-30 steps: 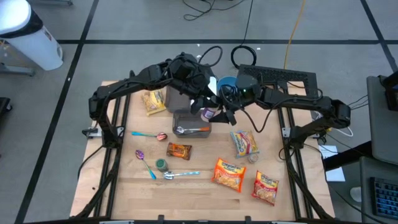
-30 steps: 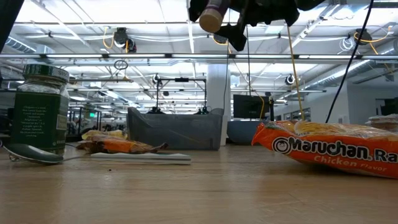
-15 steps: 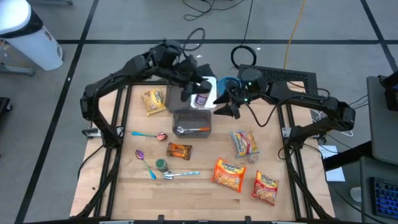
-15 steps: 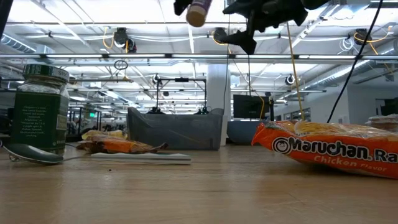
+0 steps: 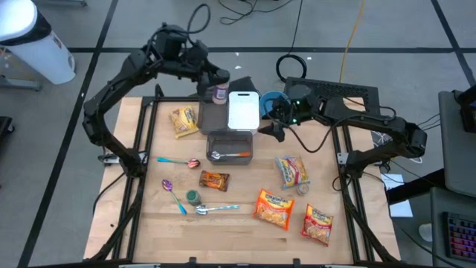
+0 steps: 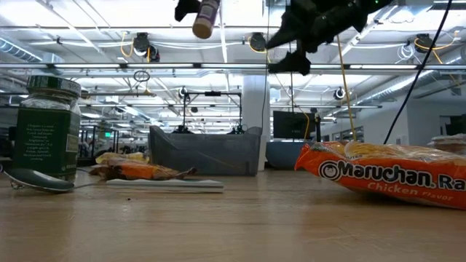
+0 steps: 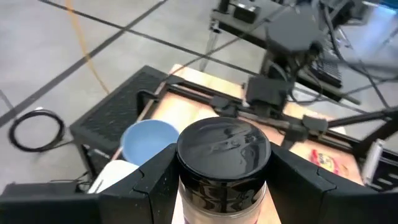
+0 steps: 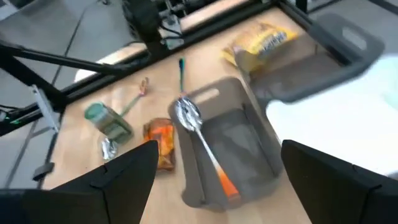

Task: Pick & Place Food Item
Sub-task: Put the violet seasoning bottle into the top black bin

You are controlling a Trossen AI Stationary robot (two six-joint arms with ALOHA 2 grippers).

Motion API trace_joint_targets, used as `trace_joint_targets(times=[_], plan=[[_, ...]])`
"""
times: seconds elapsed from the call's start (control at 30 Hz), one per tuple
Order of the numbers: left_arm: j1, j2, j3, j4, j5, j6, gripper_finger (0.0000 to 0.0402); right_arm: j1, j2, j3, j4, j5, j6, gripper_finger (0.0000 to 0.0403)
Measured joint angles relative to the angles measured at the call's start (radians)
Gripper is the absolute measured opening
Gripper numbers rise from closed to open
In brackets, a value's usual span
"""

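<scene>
Left gripper (image 5: 216, 85) is raised high above the far edge of the table, fingers clamped on a small jar (image 5: 220, 94) with a black lid; in the left wrist view the jar (image 7: 224, 163) sits upright between the two dark fingers (image 7: 152, 186), lid facing the camera. From table height the jar (image 6: 206, 17) hangs tilted, well above everything, near the ceiling lights. Right gripper (image 5: 274, 128) hovers just beside the far right corner of the grey tray (image 5: 246, 139), fingers spread wide with nothing between them; the right wrist view looks down past its fingers (image 8: 124, 177) at the tray (image 8: 258, 134). A spoon with an orange handle (image 5: 227, 155) lies inside the tray. A white cutting board (image 5: 243, 110) lies at the far end of the tray, and a blue bowl (image 5: 272, 100) sits just beside it on the right. On the wooden table (image 5: 238, 223): a yellow snack bag (image 5: 182, 121) left of the tray, a teal-handled spoon (image 5: 177, 161), an orange wrapped snack (image 5: 214, 180) near the tray's front, a purple-bowled spoon (image 5: 173, 194), a green-lidded jar (image 5: 193, 197) touching a metal spoon (image 5: 216, 209), a noodle packet (image 5: 292, 171) to the right, and two orange ramen packs (image 5: 274, 208) and (image 5: 318, 224) near the front right.
</scene>
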Motion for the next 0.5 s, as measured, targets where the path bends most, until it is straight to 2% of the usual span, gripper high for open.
trace_joint_targets(times=[0.17, 0.37, 0.5], plan=[[0.045, -0.01, 0.0, -0.039, 0.008, -0.006, 0.0209, 0.0, -0.041, -0.143, 0.163, 0.018, 0.098, 0.0336], [0.04, -0.012, -0.011, -0.021, 0.02, 0.006, 0.0209, 0.0, -0.114, -0.371, 0.477, 0.068, 0.302, 0.0333], [0.034, -0.012, -0.057, 0.009, 0.023, -0.005, 0.0209, 0.0, -0.165, -0.484, 0.612, 0.103, 0.382, 0.0327]])
